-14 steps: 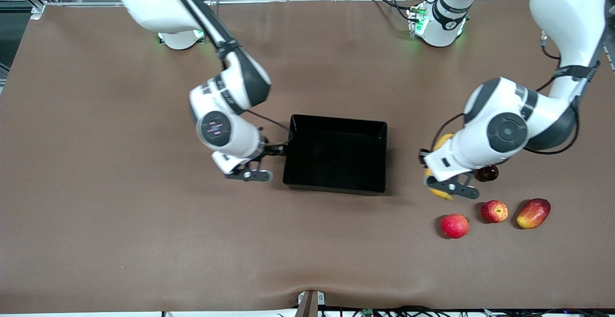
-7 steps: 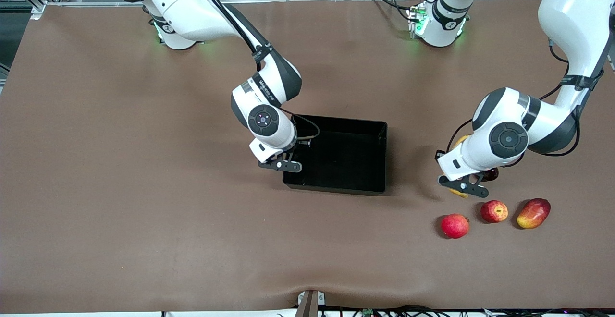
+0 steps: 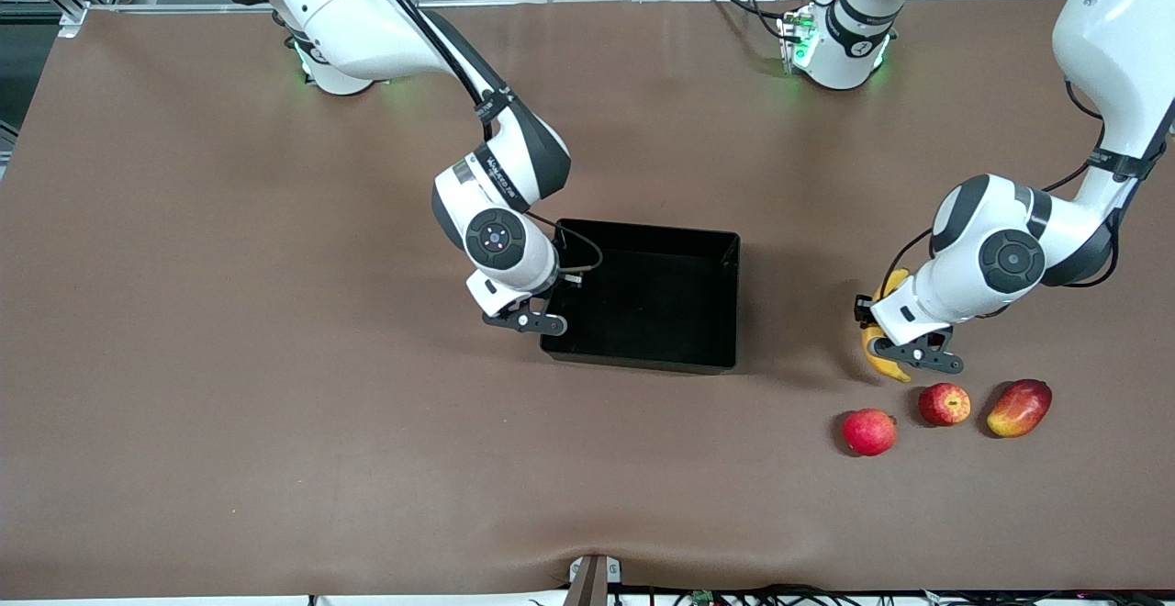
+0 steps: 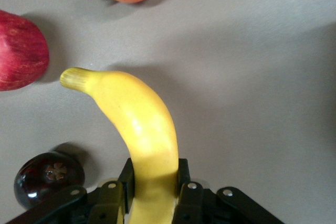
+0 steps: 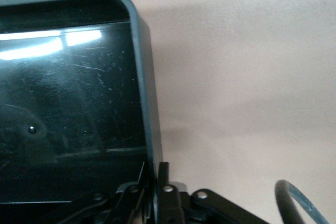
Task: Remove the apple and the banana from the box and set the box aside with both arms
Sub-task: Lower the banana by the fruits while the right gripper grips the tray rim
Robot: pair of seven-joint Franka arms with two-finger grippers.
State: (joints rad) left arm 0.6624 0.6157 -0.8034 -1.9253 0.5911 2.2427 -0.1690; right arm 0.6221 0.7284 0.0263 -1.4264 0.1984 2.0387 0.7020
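Observation:
The black open-topped box (image 3: pixel 643 360) sits mid-table. My right gripper (image 3: pixel 549 305) is shut on the box's wall (image 5: pixel 144 87) at the right arm's end, one finger inside and one outside (image 5: pixel 155 174). My left gripper (image 3: pixel 883 338) is shut on the yellow banana (image 3: pixel 885 363), gripping its middle (image 4: pixel 154 174). The banana (image 4: pixel 142 124) is low over the table, and I cannot tell whether it touches it. The streaked red apple (image 3: pixel 945 403) lies close to the banana's stem end, nearer to the front camera; it shows as the red apple (image 4: pixel 21 51) in the left wrist view.
A plain red round fruit (image 3: pixel 868 431) and a red-yellow mango (image 3: pixel 1019 407) lie beside the apple. A small dark fruit (image 4: pixel 48 178) sits right beside my left gripper, hidden under the arm in the front view. The box is empty.
My right gripper moved from beside the box onto its wall and shut on it. My left gripper, with the banana in it, shifted toward the left arm's end of the table.

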